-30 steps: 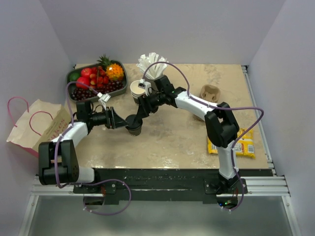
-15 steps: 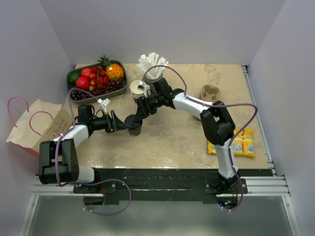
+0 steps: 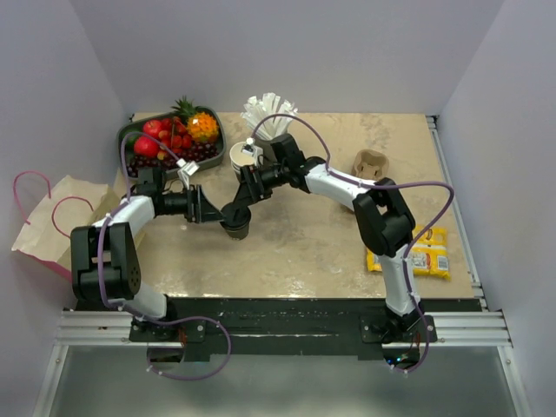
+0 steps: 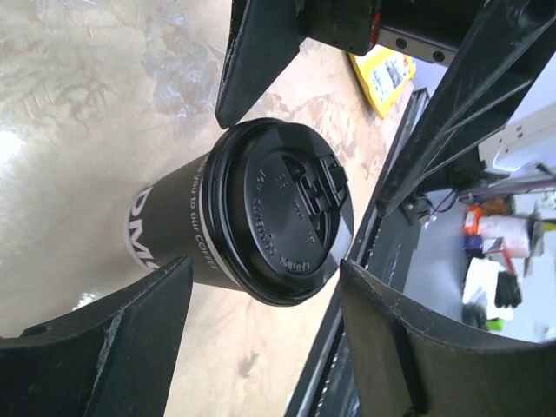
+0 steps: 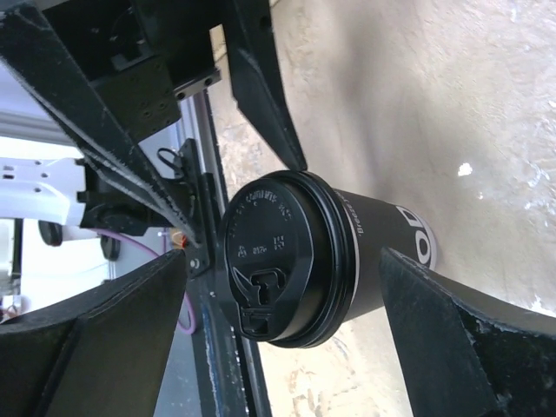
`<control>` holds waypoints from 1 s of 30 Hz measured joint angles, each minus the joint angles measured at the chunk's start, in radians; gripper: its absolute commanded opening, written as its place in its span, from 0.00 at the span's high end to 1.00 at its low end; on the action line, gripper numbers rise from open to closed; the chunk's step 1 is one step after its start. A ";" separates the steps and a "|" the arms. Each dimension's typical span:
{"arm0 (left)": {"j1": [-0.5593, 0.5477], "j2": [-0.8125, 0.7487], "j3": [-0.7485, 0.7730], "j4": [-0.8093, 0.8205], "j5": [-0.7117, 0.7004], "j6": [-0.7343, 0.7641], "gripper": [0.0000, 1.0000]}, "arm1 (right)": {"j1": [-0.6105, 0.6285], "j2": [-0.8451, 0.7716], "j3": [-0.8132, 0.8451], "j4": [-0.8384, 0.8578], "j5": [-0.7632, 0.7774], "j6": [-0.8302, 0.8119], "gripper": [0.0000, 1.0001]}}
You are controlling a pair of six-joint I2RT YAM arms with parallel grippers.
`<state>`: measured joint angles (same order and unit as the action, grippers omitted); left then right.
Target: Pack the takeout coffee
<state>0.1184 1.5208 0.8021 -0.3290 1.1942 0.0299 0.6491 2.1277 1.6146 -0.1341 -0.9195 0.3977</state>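
The takeout coffee (image 3: 236,227), a dark-brown cup with a black lid, stands upright on the table left of centre. My left gripper (image 3: 211,208) is open just left of it. In the left wrist view the cup (image 4: 278,208) sits just beyond my left gripper (image 4: 265,269), untouched. My right gripper (image 3: 234,211) is open above and behind the cup. In the right wrist view its fingers (image 5: 460,347) stand wide on both sides of the lid (image 5: 278,261) without pressing it.
A brown paper bag (image 3: 65,221) lies off the table's left edge. A fruit tray (image 3: 172,139), a stack of lidless cups (image 3: 243,156) and a straw holder (image 3: 269,117) stand at the back. A cardboard cup carrier (image 3: 371,163) and a yellow packet (image 3: 420,252) lie at right.
My left gripper has barely moved, still pointing at the cup. My right gripper has shifted slightly left over the cup. The cup has not moved.
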 measured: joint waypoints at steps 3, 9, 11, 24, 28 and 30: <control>0.006 0.041 0.059 -0.115 0.002 0.121 0.27 | -0.002 0.010 0.000 0.027 -0.015 0.023 0.05; 0.012 0.092 0.085 -0.311 -0.022 0.310 0.27 | -0.002 0.035 -0.002 0.033 -0.014 0.037 0.06; 0.012 0.094 0.086 -0.342 -0.023 0.338 0.27 | -0.002 0.037 -0.002 0.034 -0.013 0.037 0.06; -0.006 0.095 0.086 -0.310 -0.021 0.320 0.27 | -0.002 0.040 -0.002 0.034 0.003 0.037 0.07; -0.028 0.095 0.086 -0.288 -0.020 0.295 0.27 | -0.002 0.041 -0.002 0.034 0.013 0.036 0.07; -0.034 0.097 0.083 -0.269 -0.020 0.276 0.27 | -0.002 0.041 -0.002 0.034 0.013 0.036 0.07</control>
<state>0.0849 1.6173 0.8852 -0.5976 1.1744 0.3061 0.6468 2.1685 1.6123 -0.1005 -0.9066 0.4339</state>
